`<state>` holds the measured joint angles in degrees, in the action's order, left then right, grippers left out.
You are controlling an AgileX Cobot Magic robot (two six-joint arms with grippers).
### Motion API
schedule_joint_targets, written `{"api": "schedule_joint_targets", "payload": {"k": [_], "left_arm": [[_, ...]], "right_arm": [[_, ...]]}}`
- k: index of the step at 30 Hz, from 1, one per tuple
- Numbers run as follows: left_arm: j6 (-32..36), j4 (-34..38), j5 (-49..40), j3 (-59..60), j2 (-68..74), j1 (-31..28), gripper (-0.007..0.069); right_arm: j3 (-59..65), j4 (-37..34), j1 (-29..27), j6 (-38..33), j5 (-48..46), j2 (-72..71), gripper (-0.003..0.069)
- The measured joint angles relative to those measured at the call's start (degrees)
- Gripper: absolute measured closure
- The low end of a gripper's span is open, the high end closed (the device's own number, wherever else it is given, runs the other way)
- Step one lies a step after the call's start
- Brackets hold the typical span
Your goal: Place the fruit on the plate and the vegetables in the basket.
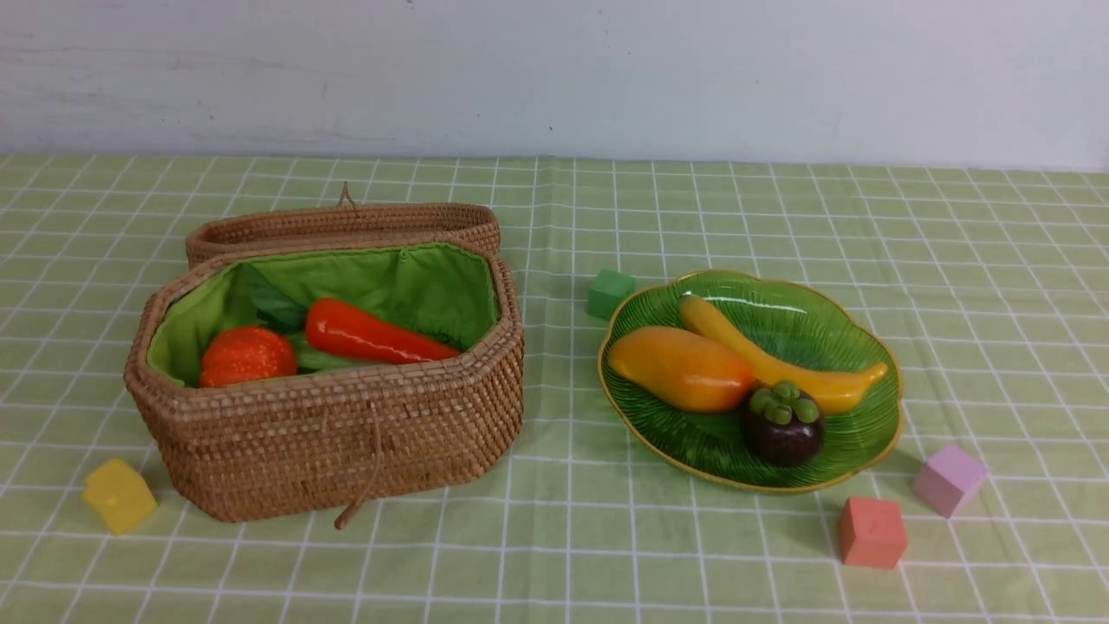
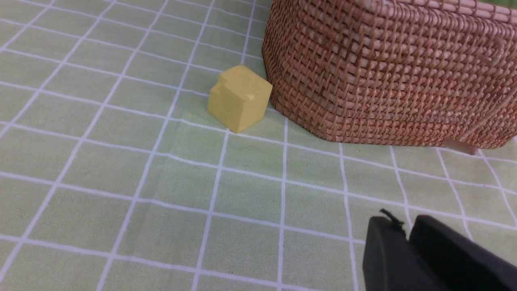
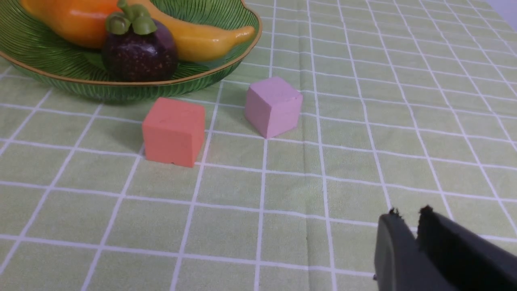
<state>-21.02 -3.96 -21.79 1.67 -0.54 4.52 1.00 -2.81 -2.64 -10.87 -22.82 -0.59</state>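
The wicker basket (image 1: 346, 433) stands open at the left. Inside its green lining lie the orange-red carrot (image 1: 372, 338), the orange pumpkin (image 1: 247, 355) and a dark green piece (image 1: 325, 360) partly hidden under the carrot. On the green plate (image 1: 866, 347) at the right lie the mango (image 1: 680, 368), the banana (image 1: 780, 364) and the mangosteen (image 1: 782, 425). Neither gripper shows in the front view. My left gripper (image 2: 404, 226) hovers low over the cloth near the basket's wall (image 2: 383, 72), its jaws together and empty. My right gripper (image 3: 408, 216) is slightly open, near the plate (image 3: 48, 68).
Small cubes lie on the checked cloth: green (image 1: 610, 293) between basket and plate, yellow (image 1: 119, 496) at the basket's front left corner, pink (image 1: 950, 479) and red (image 1: 872, 531) in front of the plate. The basket's lid (image 1: 346, 224) lies back behind it. A cord (image 1: 368, 485) hangs down its front.
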Motion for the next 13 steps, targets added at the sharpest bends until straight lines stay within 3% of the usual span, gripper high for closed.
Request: {"api": "schedule_joint_targets", "payload": {"k": [13], "left_arm": [[0.0,0.0,0.0,0.0,0.0,0.0,0.0532]], "right_arm": [[0.0,0.0,0.0,0.0,-0.1,0.0,0.0547]]}}
